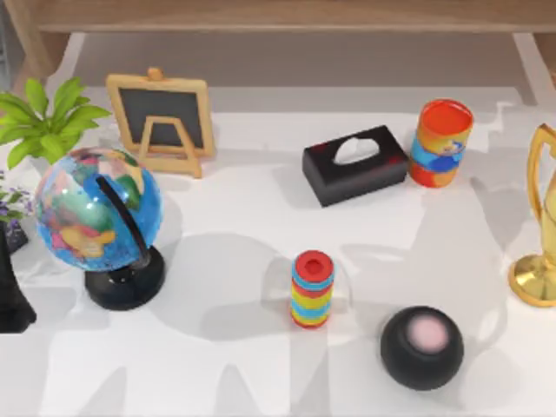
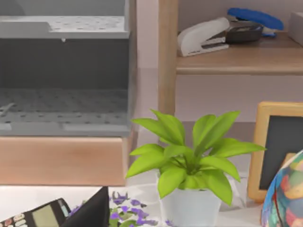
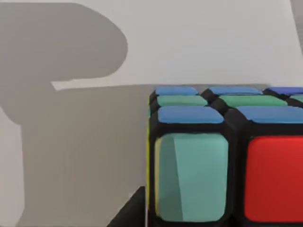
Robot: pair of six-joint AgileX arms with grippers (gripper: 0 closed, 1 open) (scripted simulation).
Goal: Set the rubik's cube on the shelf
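Note:
The rubik's cube point(image 3: 222, 161) looms very close in the right wrist view, showing blue, green, teal and red squares split by black lines. A dark finger point(image 3: 128, 213) of my right gripper presses against its left side, and the white table with a large shadow lies beyond it. The shelf point(image 1: 287, 17) is a long light-brown plank along the table's far edge. In the left wrist view the shelf board point(image 2: 246, 64) and its upright post point(image 2: 168, 56) stand behind the plant. My left arm point(image 1: 10, 291) is parked at the table's left edge.
On the table stand a globe point(image 1: 97, 213), a chalkboard easel point(image 1: 162, 122), a potted plant point(image 1: 43, 122), a black tissue box point(image 1: 354, 165), a colourful can point(image 1: 442, 143), a striped cylinder stack point(image 1: 312, 288), a black round speaker point(image 1: 422, 346) and a gold trophy point(image 1: 540, 217). Staplers point(image 2: 203, 35) sit on the shelf.

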